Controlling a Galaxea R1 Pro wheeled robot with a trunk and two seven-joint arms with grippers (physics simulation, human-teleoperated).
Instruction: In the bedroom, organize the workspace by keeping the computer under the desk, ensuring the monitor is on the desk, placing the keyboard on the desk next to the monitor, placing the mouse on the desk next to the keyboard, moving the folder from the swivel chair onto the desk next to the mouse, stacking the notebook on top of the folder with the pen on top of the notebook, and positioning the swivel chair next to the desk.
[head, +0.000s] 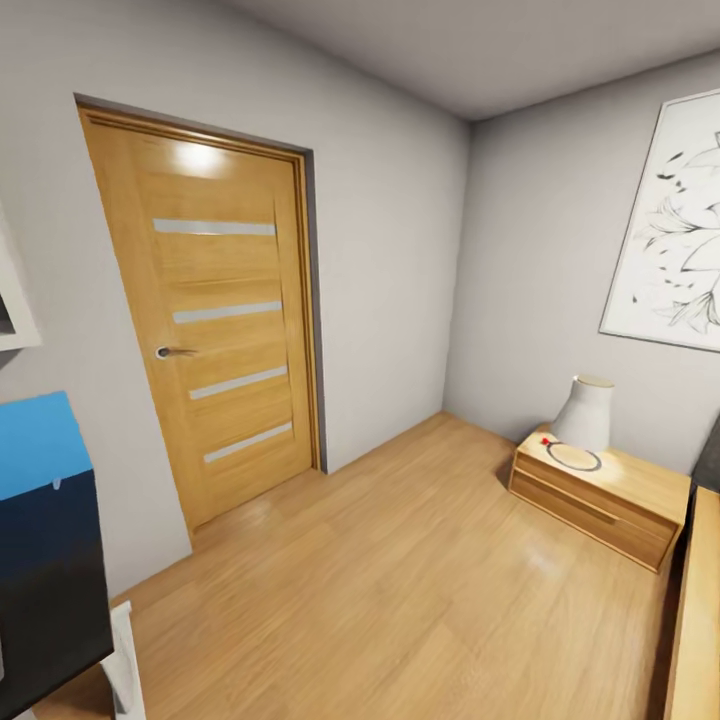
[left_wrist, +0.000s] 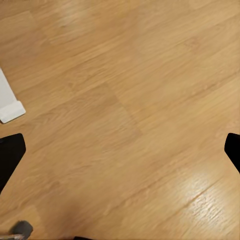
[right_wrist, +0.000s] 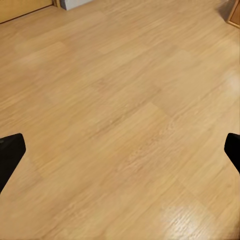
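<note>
The left gripper (left_wrist: 120, 150) shows in its wrist view as two black fingertips (left_wrist: 10, 157) at opposite edges of the picture, spread wide with nothing between them; the right gripper (right_wrist: 120, 150) shows the same in its own wrist view, fingertips (right_wrist: 10, 155) far apart, nothing held; both point downward, clear of any surface.

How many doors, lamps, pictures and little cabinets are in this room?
Doors: 1, the door
Lamps: 1, the lamp
Pictures: 1, the picture
Cabinets: 1, the cabinet
Total: 4
</note>
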